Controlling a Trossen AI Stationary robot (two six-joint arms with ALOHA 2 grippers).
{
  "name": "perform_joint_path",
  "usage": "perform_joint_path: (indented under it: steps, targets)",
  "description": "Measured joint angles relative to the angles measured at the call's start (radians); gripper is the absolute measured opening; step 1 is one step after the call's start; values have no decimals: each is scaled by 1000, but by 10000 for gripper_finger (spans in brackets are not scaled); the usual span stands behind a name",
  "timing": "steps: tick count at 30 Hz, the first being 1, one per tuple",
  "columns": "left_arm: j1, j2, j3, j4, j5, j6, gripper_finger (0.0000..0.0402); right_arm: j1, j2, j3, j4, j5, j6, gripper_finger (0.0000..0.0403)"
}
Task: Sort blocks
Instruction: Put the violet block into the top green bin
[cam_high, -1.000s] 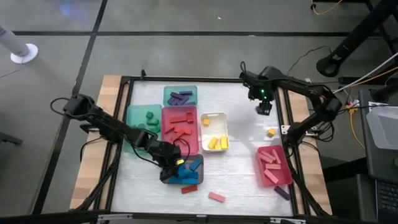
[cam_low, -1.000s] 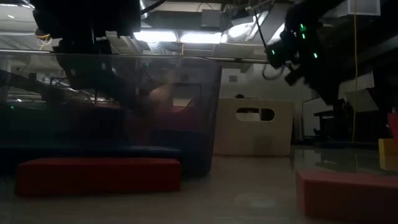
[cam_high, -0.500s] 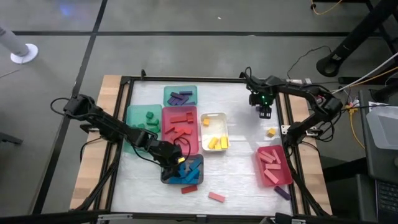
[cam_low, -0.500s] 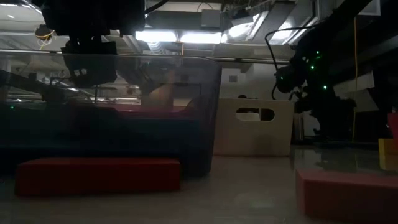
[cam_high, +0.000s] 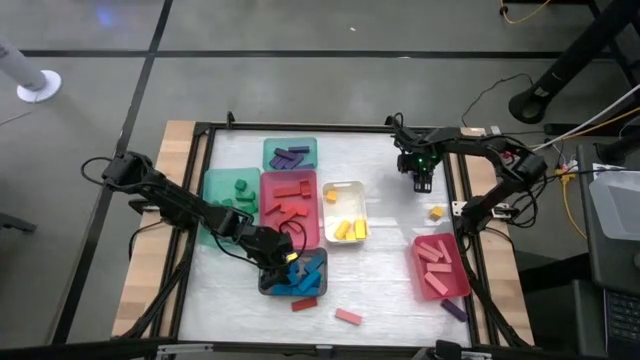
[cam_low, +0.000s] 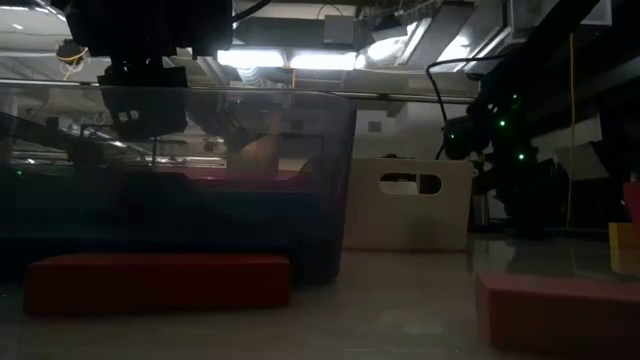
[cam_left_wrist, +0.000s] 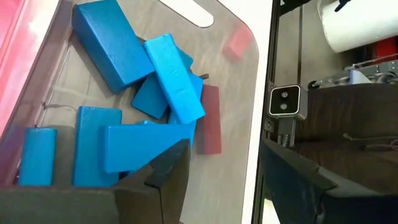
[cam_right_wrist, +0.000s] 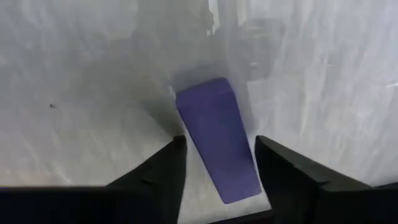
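**Left pincer over blue tray, right pincer straddling purple block**

Nearest on the worktop: pink block and red block, loose beside the grey tray; inside that tray, blue blocks heaped, left pincer poised above, fingers spread, holding nothing; farther back, right pincer low at the far right, fingers parted either side of a purple block, grip uncertain; yellow block nearby.
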Motion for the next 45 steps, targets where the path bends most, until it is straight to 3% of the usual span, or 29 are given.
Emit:
perform_joint_path:
  steps: [8, 16, 20, 26, 31, 36, 45]
  targets:
    - [-1, 0, 0, 1, 0, -30, 182, -9, 27, 5, -16, -48, 18, 94]
    - [5, 0, 0, 80, 1, -53, 182, -7, 34, 38, -66, -88, 139, 113]
    - [21, -2, 0, 134, 1, -66, 182, -5, 35, 108, -129, -211, 181, 127]
    - [34, -3, 0, 159, 2, -46, 182, -6, 34, 240, -208, -412, 226, 104]
    - [34, -4, 0, 157, 2, -36, 182, -6, 33, 370, -217, -651, 238, 110]
    - [34, -4, 0, 156, 2, -18, 182, 10, 32, 461, -5, -831, 391, 122]
    - [70, -4, 0, 140, 58, 60, 182, 181, 52, 473, 616, -790, 584, 116]
